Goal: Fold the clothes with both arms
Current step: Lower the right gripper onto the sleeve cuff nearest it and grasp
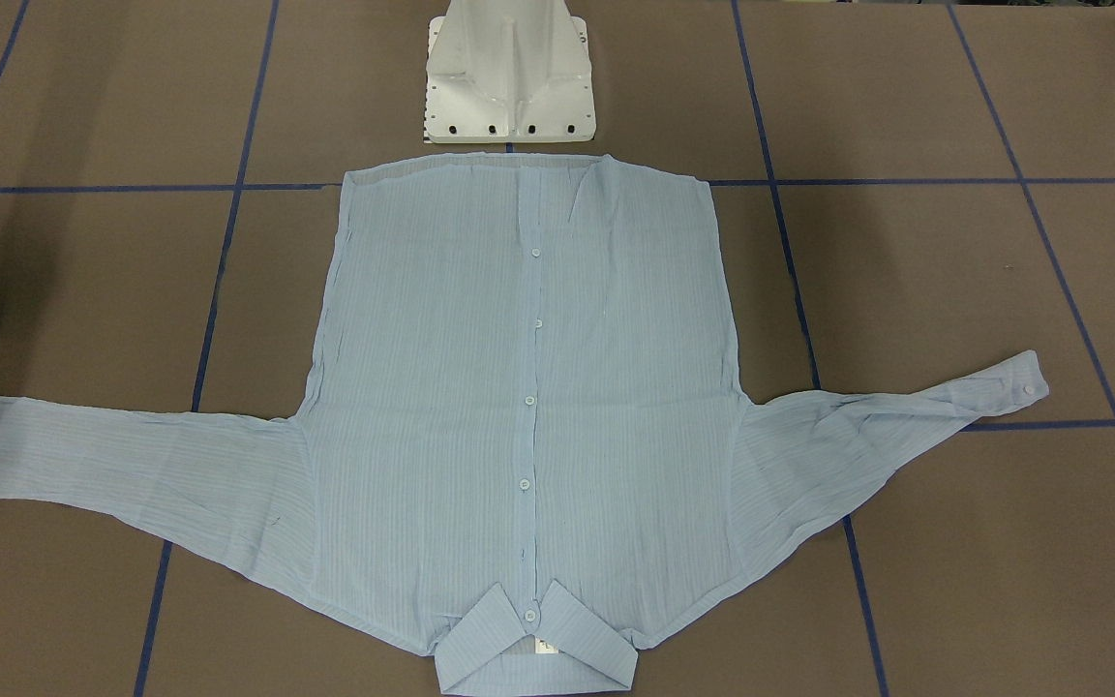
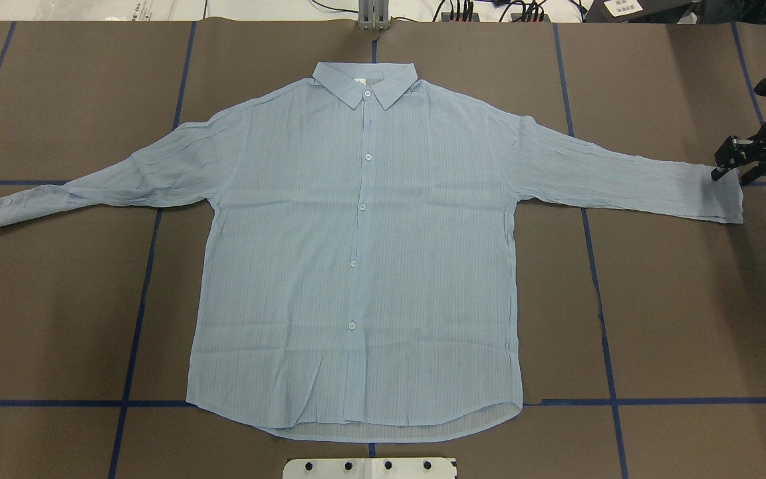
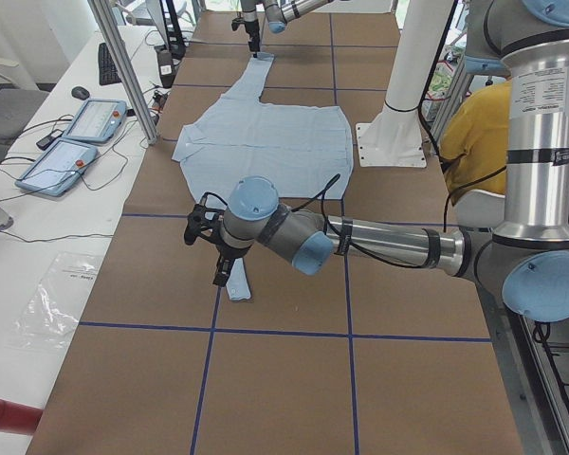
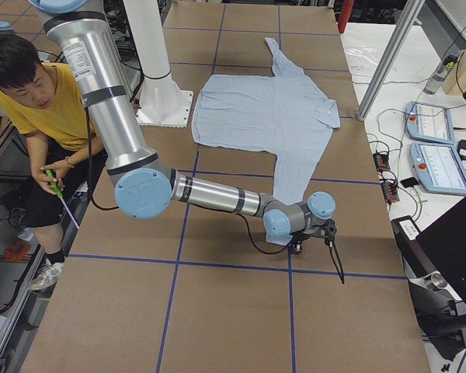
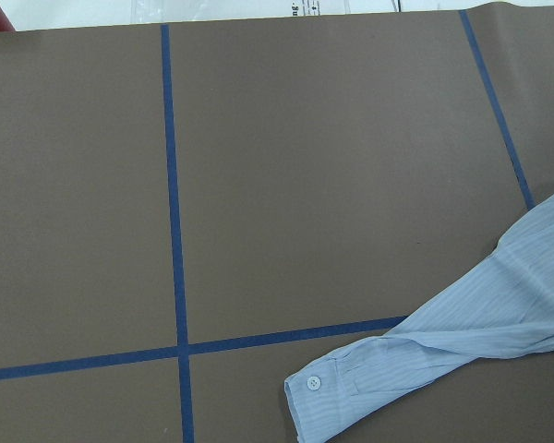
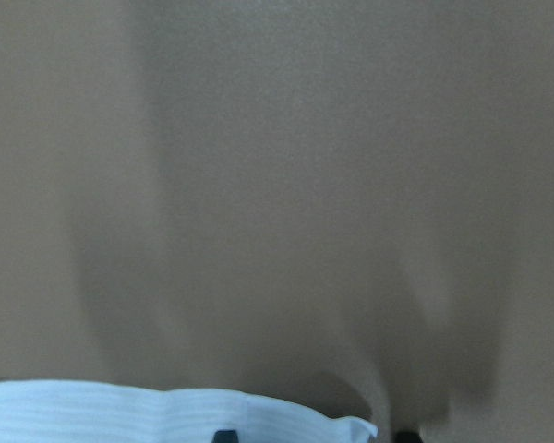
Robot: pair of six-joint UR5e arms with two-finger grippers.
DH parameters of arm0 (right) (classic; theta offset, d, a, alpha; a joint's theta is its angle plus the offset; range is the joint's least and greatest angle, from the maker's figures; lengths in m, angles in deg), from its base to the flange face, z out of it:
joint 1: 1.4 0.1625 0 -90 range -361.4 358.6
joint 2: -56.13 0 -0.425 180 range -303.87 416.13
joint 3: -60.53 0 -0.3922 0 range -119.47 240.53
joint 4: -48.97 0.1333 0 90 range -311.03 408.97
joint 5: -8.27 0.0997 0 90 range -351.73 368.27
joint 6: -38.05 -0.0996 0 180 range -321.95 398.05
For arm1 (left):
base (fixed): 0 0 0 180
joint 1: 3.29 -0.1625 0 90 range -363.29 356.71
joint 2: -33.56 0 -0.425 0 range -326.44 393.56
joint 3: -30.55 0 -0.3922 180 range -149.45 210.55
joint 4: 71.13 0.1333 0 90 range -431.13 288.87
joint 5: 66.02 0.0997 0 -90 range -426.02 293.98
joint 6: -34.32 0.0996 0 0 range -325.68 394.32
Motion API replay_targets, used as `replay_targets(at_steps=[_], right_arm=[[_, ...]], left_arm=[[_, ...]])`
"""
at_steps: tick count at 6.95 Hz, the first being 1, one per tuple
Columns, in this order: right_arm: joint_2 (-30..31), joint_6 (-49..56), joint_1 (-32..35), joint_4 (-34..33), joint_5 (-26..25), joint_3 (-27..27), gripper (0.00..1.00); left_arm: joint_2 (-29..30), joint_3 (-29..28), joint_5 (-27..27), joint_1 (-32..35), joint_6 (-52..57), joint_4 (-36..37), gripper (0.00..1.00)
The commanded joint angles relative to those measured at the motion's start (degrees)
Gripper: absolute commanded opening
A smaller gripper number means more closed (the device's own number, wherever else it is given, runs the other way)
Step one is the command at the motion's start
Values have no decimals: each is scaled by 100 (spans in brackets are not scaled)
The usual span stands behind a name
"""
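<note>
The thin light-blue striped shirt's (image 2: 356, 233) cuff (image 2: 725, 199) could be missed by the empty, parted right pincer (image 2: 730, 171); the left pincer is wide open.

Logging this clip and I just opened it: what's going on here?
No fold is made yet. The shirt lies flat on the table, buttoned front up, sleeves spread, collar away from the robot. The right gripper is down at the right cuff, jaws apart, with the cloth not lifted. The left gripper hangs by the left cuff; it is wide open.
</note>
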Motion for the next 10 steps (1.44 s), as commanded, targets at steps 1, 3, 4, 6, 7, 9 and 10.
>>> replay_targets(at_steps=[1, 3, 4, 6, 7, 9, 10], right_arm=[[-81, 6, -9, 1, 11, -21, 0], [-64, -3, 44, 1, 28, 75, 0], [-64, 14, 70, 10, 28, 110, 0], [-21, -47, 175, -51, 81, 590, 0], [6, -308, 176, -51, 133, 925, 0], [-81, -1936, -417, 10, 134, 1767, 0], [-482, -2981, -822, 19, 116, 1946, 0]], left_arm=[[0, 5, 0, 0, 9, -4, 100], [0, -4, 0, 0, -8, -4, 100], [0, -4, 0, 0, -8, -4, 100], [-9, 5, -9, 0, -26, -4, 100], [0, 22, -9, -9, -35, -4, 100], [0, 40, -9, -9, -26, -4, 100], [0, 48, -9, -9, -26, -13, 100]])
